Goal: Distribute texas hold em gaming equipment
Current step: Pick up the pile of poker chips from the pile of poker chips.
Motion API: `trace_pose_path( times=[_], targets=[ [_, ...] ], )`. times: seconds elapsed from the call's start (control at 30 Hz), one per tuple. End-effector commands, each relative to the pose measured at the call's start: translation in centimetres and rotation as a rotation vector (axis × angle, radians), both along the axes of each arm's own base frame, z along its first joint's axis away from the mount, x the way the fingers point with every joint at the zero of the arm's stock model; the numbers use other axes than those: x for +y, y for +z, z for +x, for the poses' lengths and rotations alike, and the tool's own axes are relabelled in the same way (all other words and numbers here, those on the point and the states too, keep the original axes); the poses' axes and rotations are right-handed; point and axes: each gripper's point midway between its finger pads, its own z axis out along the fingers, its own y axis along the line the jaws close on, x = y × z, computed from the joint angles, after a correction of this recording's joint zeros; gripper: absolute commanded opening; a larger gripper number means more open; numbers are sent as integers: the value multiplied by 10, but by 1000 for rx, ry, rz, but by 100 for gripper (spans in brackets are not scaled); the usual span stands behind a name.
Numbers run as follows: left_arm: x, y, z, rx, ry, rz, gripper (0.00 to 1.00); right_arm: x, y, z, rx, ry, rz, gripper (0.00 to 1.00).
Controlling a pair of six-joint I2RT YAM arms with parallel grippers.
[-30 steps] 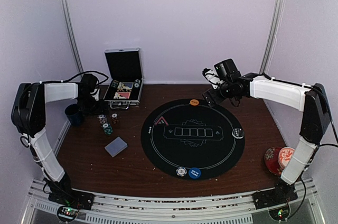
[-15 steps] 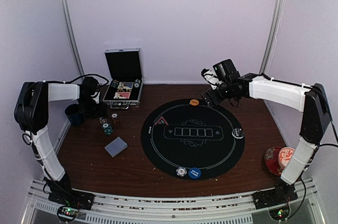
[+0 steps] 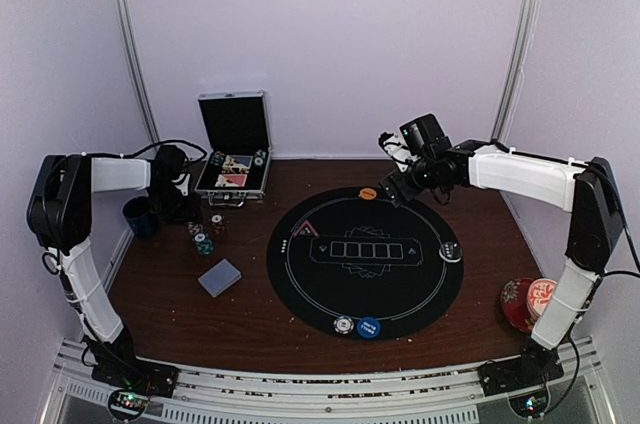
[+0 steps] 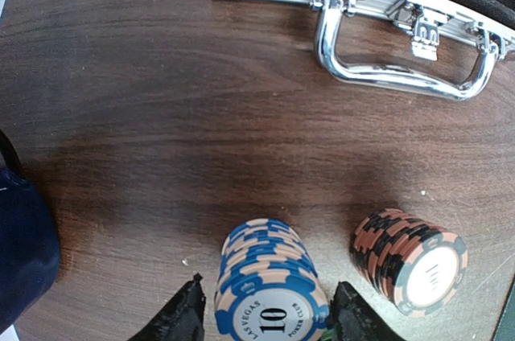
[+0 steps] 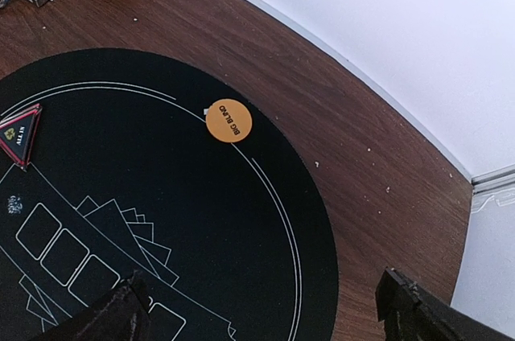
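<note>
Left gripper narrow about the blue chip stack — grip unclear; brown stack just beside, case handle beyond

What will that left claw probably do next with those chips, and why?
Most likely close the left gripper fully on the blue chip stack, then lift. Its fingers stand on either side of the stack, seemingly with slight gaps, so nothing is pinched yet.

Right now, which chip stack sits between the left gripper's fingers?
The blue-and-cream stack marked 10; the orange-and-black stack stands beside it, outside the left gripper.
</note>
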Motion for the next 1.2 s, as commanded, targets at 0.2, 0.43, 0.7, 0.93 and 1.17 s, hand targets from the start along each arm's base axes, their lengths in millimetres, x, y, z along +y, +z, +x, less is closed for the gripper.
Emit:
trace_pose_path(
  times=[0.2, 0.43, 0.7, 0.93, 1.17],
  targets=[
    [0, 9, 10, -49, -12, -11, 43, 2, -2, -1, -9, -1, -20, 100],
    [3, 12, 10, -57, 0, 0, 36, 2, -2, 0, -10, -2, -20, 100],
    [7, 32, 11, -104, 12, 19, 31, 1, 1, -1, -15, -6, -16, 100],
    [-2, 62, 10, -171, -18, 7, 29, 0, 6, -1, -24, -12, -7, 100],
    [-58, 97, -1, -240, -155, -25, 29, -16, 29, 3, -72, -54, 9, 100]
  ],
)
